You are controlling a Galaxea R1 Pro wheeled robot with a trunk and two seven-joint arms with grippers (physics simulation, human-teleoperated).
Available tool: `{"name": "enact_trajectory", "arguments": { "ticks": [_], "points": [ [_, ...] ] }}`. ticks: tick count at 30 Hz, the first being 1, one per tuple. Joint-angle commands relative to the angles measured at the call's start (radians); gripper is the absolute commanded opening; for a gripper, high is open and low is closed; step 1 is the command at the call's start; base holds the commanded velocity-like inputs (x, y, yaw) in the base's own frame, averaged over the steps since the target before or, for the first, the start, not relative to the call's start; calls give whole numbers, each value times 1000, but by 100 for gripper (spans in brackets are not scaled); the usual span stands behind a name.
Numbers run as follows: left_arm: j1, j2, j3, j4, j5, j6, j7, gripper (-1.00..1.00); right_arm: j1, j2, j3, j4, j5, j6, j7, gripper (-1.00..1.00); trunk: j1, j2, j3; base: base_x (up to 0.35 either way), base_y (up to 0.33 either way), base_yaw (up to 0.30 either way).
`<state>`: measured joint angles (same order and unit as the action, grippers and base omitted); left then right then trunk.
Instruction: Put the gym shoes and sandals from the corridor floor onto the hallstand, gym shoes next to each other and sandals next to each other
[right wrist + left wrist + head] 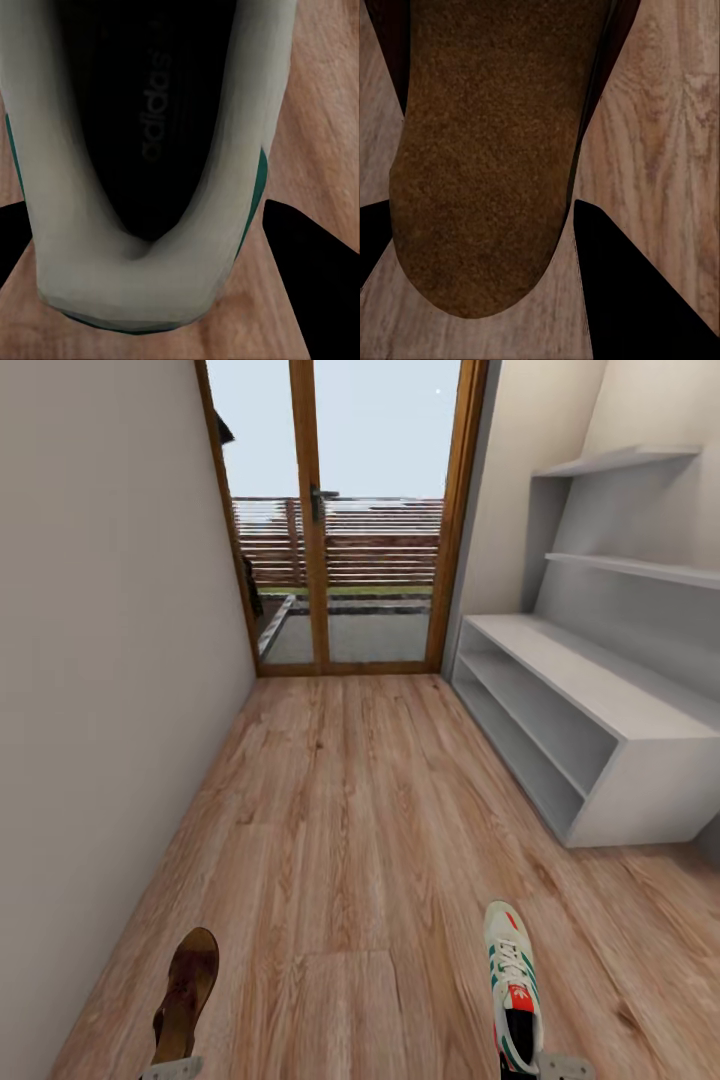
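Corridor floor (pixel 340 840): wood-grain planks running toward a glazed door (pixel 340 510); plain wall on the left.
Hallstand (pixel 600 710): pale grey unit along the right wall, two open slots under a flat top, stepped shelves above; no shoes on the part in view.
Gym shoe (pixel 513 985): white with green stripes, held off the floor at the lower right of the head view, toe pointing ahead, well short of the rack.
Sandal (pixel 185 995): brown, at the lower left, likewise carried, toe forward.
Right end effector (pixel 555 1068): closed on the gym shoe's heel, fingers either side of the collar.
Left end effector (pixel 172 1070): closed on the sandal's heel end.
Handling, judged: the sneaker is light, its padded collar gives somewhat, and the heel is a firm hold; the sandal is thin, flat and likely flexible, so it may droop or swing.
View differences: the right wrist view looks into the shoe's dark lining (pixel 157 120) with its brand lettering; the left wrist view shows the sandal's grainy brown surface (pixel 487 165); the head view gives the rack's position.
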<state>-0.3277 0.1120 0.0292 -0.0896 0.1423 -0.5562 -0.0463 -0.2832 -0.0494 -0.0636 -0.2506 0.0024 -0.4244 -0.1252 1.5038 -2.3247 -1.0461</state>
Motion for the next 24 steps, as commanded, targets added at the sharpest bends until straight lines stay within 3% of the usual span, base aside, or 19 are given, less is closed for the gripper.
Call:
{"name": "enact_trajectory", "arguments": {
  "ticks": [1, 24],
  "points": [
    [-1, 0, 3, 1, 2, -2, -3, -100, -1, 0, -4, 1, 1, -4, 1, -100, 0, 0, -1, 339, 0, 0],
    [-1, 0, 3, 1, 3, -2, -3, -100, -1, 0, -4, 1, 1, -4, 1, -100, 0, 0, -1, 339, 0, 0]
  ]
}}
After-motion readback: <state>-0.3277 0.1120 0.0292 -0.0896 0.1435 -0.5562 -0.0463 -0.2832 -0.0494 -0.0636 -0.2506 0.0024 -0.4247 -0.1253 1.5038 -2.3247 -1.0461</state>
